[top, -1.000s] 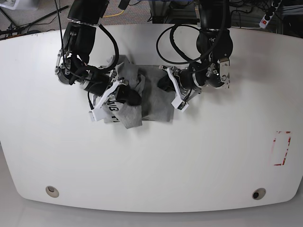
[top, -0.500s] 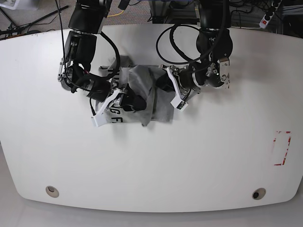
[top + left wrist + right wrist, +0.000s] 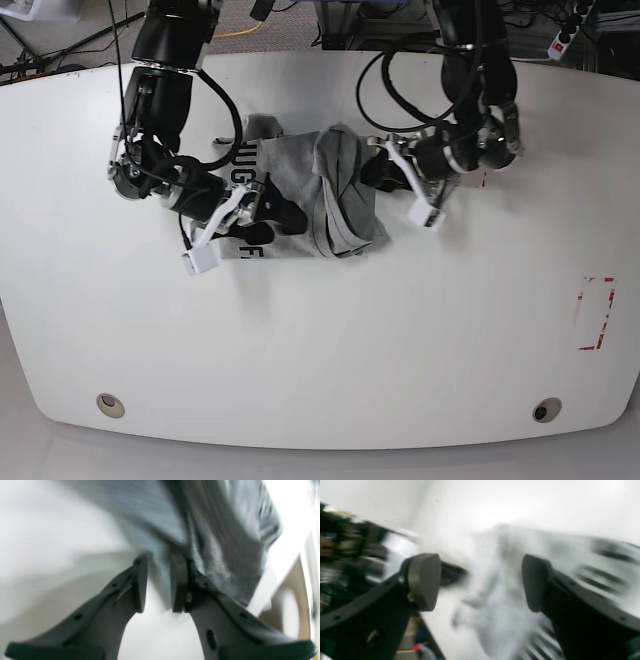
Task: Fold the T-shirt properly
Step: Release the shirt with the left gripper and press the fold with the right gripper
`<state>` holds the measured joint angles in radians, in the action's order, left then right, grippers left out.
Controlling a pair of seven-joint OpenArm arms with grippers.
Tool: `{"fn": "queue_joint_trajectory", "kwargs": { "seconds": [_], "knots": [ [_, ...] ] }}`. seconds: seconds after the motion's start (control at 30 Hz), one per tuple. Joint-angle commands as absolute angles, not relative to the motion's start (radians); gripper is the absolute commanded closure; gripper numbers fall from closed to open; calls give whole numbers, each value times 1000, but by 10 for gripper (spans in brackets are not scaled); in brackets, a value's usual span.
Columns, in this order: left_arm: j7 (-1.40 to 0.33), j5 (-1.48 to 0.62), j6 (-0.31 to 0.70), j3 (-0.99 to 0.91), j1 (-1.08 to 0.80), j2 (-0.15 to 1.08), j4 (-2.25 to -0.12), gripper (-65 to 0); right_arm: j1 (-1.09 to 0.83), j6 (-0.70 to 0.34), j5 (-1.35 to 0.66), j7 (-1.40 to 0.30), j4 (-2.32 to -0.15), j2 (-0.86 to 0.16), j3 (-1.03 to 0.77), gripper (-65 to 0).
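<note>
Both tools stand apart, one over and one at the edge of the bunched T-shirt (image 3: 320,195), its lettering partly hidden.

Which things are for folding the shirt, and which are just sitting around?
For the job:
- grey T-shirt, bunched up
- left gripper
- right gripper

Just there:
- white table
- red tape marks near the table edge
- two round holes in the table
</note>
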<state>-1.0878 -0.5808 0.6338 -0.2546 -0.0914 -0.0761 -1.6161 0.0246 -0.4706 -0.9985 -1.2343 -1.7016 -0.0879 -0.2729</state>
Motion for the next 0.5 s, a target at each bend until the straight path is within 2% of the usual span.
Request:
{"fn": "queue_joint_trajectory", "kwargs": {
  "seconds": [0.0,0.17,0.33,0.47],
  "knots": [
    [-1076,-691,639,-305,-87,-48,-1702,-153,16,-475,-1026,-1222,-1741,-113,-265,-469],
    [-1118,-806,639,-415,-113,108,-1768,-154,-53,-476,-1026,-1225,-1742,-140,-219,-368],
    [-1179,-846,639,-496,-119,206,-1768,-154,-81,-475,-1021,-1221,-1733,-157,-117,-281],
    [-1199,-851,639,-535,-148,260,-1774,-154,-71,-472,-997,-1194,-1646,-148,-41,-203]
  ]
}}
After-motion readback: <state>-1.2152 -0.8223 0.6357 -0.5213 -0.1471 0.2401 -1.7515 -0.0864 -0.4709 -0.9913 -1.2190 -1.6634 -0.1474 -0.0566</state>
